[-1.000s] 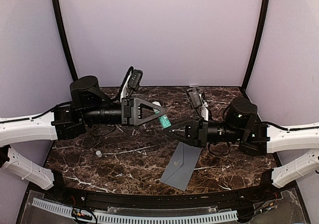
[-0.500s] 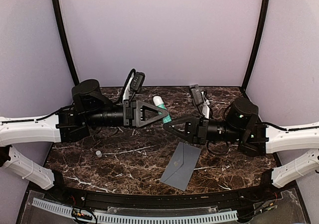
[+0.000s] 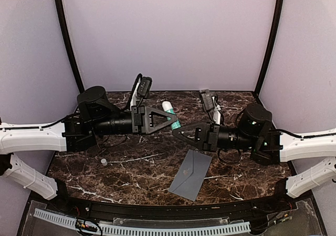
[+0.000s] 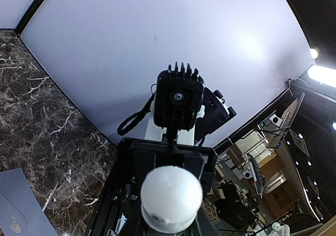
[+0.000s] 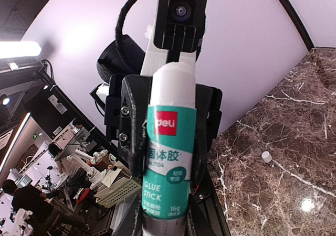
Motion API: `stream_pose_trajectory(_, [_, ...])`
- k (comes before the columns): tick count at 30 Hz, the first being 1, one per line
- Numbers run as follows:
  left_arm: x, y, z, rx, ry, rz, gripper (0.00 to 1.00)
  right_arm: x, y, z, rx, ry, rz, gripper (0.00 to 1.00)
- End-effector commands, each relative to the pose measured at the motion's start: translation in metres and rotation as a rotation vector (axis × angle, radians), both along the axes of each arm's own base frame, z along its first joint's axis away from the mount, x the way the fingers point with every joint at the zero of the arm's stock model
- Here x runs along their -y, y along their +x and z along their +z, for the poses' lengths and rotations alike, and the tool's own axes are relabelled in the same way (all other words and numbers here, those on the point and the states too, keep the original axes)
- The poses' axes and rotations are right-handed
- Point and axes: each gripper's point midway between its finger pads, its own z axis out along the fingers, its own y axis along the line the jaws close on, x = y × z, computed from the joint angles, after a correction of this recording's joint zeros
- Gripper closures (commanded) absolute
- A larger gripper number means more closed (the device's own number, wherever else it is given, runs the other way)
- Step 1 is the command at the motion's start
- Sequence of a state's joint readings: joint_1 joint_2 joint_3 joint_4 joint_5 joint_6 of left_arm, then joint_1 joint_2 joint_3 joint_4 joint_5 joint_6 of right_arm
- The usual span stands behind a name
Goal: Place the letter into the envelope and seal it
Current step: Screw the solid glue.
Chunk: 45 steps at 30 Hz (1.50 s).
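Top view, left claw: the left gripper [image 3: 175, 121] stretches in from the left above the middle of the table [image 3: 131, 175], its fingers set narrow around the glue stick [image 3: 169, 113].
Top view, right claw: the right gripper [image 3: 177, 131] stretches in from the right, tip to tip with the left one, and clamps the stick's green lower end.
Top view, glue stick: it's up in the air between the two claws, tilted, with its white end pointing toward the table's far edge.
Top view, envelope: the envelope [image 3: 191, 174] lies flat by the table's near edge, right of the middle. It sits skewed with its flap folded down, just on the near side of the right gripper.
Top view, cap: a small white cap [image 3: 104, 162] sits alone toward the left edge, well apart from the envelope.
Left wrist, glue stick: the glue stick [image 4: 170, 196] shows its rounded white end at bottom centre, and the right arm's black head and camera are straight behind it.
Left wrist, envelope: one grey-blue corner of the envelope [image 4: 13, 207] peeks in at bottom left, lying on the marble.
Right wrist, glue stick: the glue stick [image 5: 168, 157] faces us label first, green and white, rising from the bottom edge.
Right wrist, left claw: its black fingers [image 5: 134, 152] hug both sides of the stick with no gap showing.
Right wrist, right claw: its own black fingertips show at the picture's bottom edge, on both sides of the stick.
Right wrist, cap: the cap [image 5: 266, 156] sits on the marble off to the right.
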<state>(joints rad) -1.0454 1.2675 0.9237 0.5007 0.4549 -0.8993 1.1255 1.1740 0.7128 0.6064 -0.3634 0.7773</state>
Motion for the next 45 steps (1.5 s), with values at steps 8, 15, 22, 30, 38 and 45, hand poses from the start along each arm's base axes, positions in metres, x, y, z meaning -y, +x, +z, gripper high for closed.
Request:
stream_pose_trajectory(8, [0.002,-0.006,0.013,-0.016,-0.069,-0.033,0.72,0.003,-0.001,0.000,0.023,0.015,-0.005,0.97])
stream_pose_trajectory(15, [0.002,-0.006,0.013,-0.017,-0.070,-0.033,0.71,0.002,-0.002,-0.003,0.019,0.010,0.006,0.97])
stream_pose_trajectory(22, [0.003,-0.006,0.011,-0.018,-0.066,-0.034,0.66,0.000,-0.002,-0.004,0.015,0.004,0.006,0.97])
stream_pose_trajectory(30, [0.002,-0.004,0.011,-0.016,-0.063,-0.022,0.82,0.001,-0.002,-0.006,0.011,-0.002,0.003,0.92])
stream_pose_trajectory(38, [-0.003,-0.005,0.013,0.006,-0.060,-0.010,0.91,0.005,-0.003,-0.010,-0.003,-0.011,0.006,0.69])
stream_pose_trajectory(45, [-0.004,-0.006,0.013,0.010,-0.056,-0.012,0.93,0.007,-0.005,-0.007,-0.006,0.005,0.020,0.78])
